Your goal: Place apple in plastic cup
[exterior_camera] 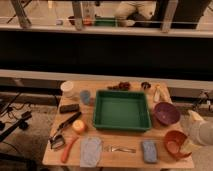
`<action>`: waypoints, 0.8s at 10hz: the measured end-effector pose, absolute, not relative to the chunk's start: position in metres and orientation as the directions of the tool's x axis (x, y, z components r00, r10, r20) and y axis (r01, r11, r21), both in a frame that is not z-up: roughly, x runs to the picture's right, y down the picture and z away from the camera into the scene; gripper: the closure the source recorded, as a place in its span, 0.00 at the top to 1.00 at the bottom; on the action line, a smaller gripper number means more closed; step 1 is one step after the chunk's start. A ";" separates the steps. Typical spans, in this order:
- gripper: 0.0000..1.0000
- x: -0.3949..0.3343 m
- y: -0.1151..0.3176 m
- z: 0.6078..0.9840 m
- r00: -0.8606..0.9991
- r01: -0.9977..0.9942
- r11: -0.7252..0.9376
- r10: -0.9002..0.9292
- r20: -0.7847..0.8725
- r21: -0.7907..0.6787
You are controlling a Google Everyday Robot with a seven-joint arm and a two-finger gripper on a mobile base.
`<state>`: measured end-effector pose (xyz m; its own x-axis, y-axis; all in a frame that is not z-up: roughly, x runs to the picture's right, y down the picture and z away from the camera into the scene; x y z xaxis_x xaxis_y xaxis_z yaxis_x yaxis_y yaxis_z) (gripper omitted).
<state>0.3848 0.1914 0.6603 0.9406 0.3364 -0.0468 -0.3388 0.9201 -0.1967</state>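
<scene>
The apple (78, 126) lies on the left part of the tabletop (125, 159), just off the front left corner of the green tray (121, 110) and touching or nearly touching the end of a black-handled utensil (65, 127) that runs diagonally away from it toward the front left. The tool (196, 131) is a pale shape at the far right edge of the view, past the right end of the tabletop, so the whole width of the tray separates it from the apple and the two are well apart. The tool is fully open; nothing can be seen in its hold, and it sits just beside an orange bowl-like vessel (175, 144) at the front right corner, though whether it touches that is unclear. Behind the apple, near the tray's back left corner, a small blue-grey cup (85, 97) stands upright, with a white cup (67, 89) just beyond it to the left; the apple is in neither. A flat black block (69, 108) lies between those cups and the apple. In front of the apple are a long orange carrot-like thing (68, 149) and a grey-blue cloth (90, 151), then a piece of cutlery (120, 149) and a blue sponge (149, 151) along the front edge. A purple bowl (166, 113) sits just right of the tray.
</scene>
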 end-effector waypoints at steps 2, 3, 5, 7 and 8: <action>1.00 0.385 0.191 0.660 0.941 -0.339 0.920 0.336 -0.047 -0.197; 1.00 0.385 0.191 0.660 0.941 -0.339 0.920 0.336 -0.047 -0.197; 1.00 0.385 0.191 0.660 0.941 -0.338 0.921 0.335 -0.046 -0.196; 1.00 0.382 0.191 0.656 0.947 -0.316 0.926 0.320 -0.015 -0.204; 1.00 0.382 0.191 0.654 0.949 -0.310 0.928 0.315 -0.007 -0.205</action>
<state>0.3822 0.1912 0.6543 0.9489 0.3154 -0.0070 -0.3101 0.9283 -0.2052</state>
